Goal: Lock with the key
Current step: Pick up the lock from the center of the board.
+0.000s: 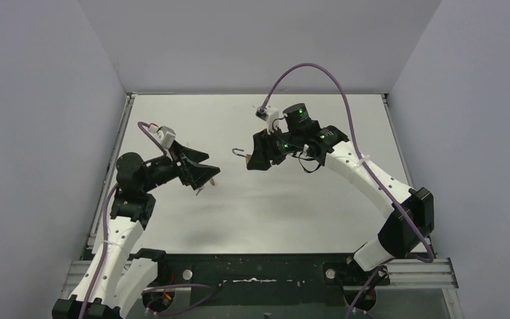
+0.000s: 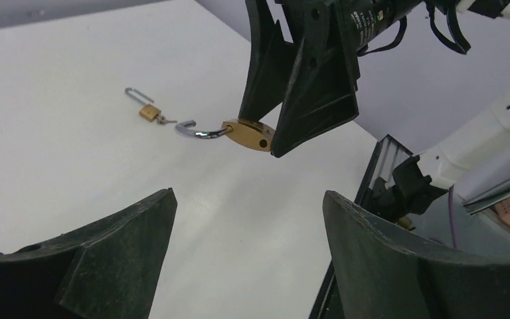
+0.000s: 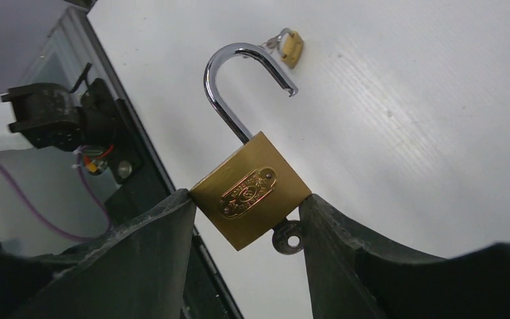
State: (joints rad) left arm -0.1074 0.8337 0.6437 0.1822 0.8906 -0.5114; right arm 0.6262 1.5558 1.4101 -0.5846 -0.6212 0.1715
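Observation:
My right gripper (image 3: 247, 199) is shut on a brass padlock (image 3: 252, 189) and holds it above the table by the sides of its body. The padlock's steel shackle (image 3: 229, 80) is swung open and points away from the wrist. A dark key (image 3: 287, 238) sticks out of the padlock's underside, next to one finger. From above, the right gripper (image 1: 251, 158) faces left with the shackle (image 1: 239, 153) jutting out. My left gripper (image 1: 206, 169) hangs a little to the left of it. In its own view the left gripper (image 2: 249, 194) is open and empty, facing the held padlock (image 2: 247, 135).
A second, small brass padlock (image 2: 149, 111) with its shackle open lies on the white table (image 2: 73, 153); it shows too beyond the held shackle as the small padlock (image 3: 291, 46). The table's near rail (image 1: 259, 266) and both arm bases sit along the bottom edge. Grey walls enclose three sides.

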